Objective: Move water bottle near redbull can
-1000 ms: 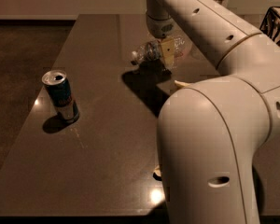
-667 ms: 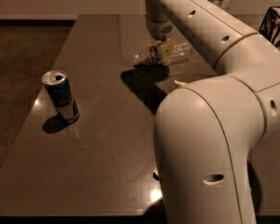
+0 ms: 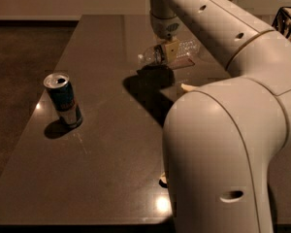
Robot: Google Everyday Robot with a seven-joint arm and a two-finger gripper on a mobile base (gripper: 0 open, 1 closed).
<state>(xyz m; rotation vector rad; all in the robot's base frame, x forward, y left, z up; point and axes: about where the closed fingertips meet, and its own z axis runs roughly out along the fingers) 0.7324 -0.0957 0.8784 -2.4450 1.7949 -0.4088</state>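
The water bottle (image 3: 186,48), clear with a white cap pointing left, lies on its side in my gripper (image 3: 167,51). The gripper comes down from above at the far middle of the dark table (image 3: 111,144) and is shut on the bottle's middle. The bottle hangs a little above the table, with its dark shadow just below it. The redbull can (image 3: 63,100), blue and silver with an open silver top, stands upright near the table's left edge. It is well apart from the bottle, to its left and nearer the front.
My large white arm and base (image 3: 223,159) fill the right foreground and hide that part of the table. A black wire basket (image 3: 289,21) stands at the far right. The table's left edge drops to a dark floor (image 3: 14,81).
The bottle has shifted only slightly in the gripper, staying at the far middle of the table. The can has not moved.
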